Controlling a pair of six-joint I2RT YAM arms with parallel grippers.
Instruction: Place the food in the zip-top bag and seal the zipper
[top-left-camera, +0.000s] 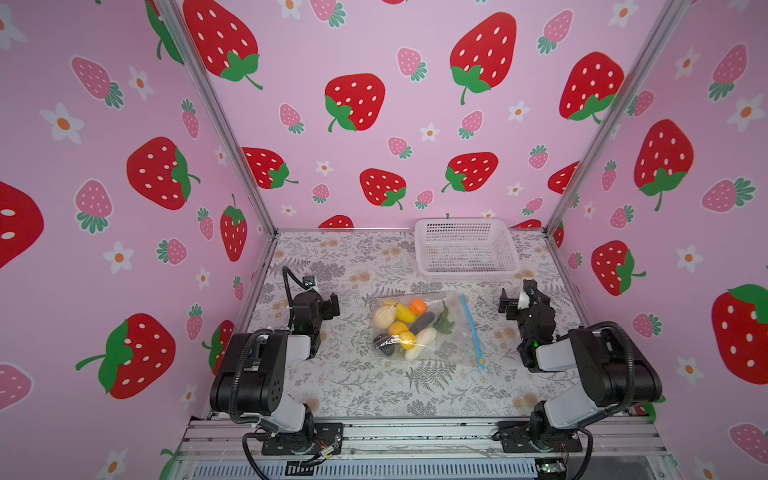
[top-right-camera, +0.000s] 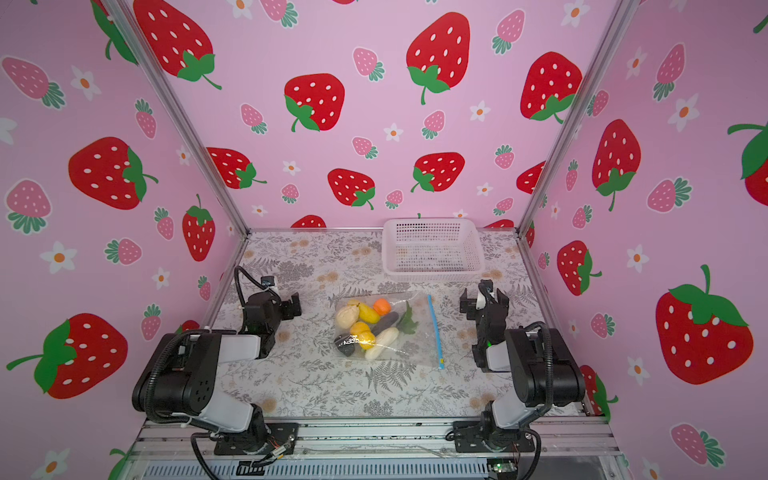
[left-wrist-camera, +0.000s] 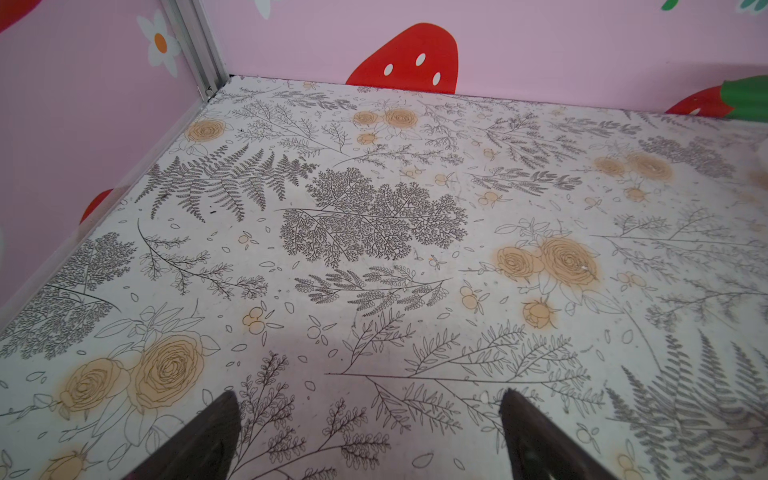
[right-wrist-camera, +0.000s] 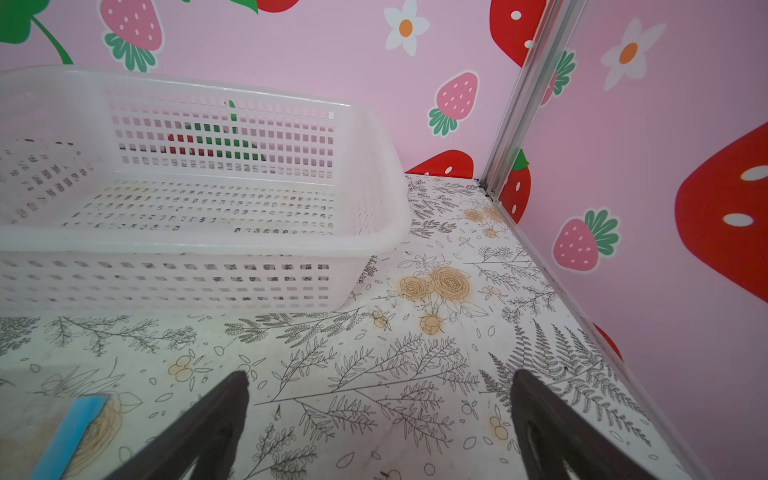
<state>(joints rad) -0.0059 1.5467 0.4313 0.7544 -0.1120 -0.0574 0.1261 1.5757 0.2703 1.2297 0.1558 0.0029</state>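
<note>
While left arm (top-left-camera: 266, 374) and right arm (top-left-camera: 602, 370) sit folded either side of the zip-top bag (top-left-camera: 457, 336), left gripper (left-wrist-camera: 370, 401) wide, empty, right gripper (right-wrist-camera: 380, 380) wide, empty

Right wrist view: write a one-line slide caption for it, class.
Open right claw over the floral table, white basket ahead, blue zipper nearby.
</note>
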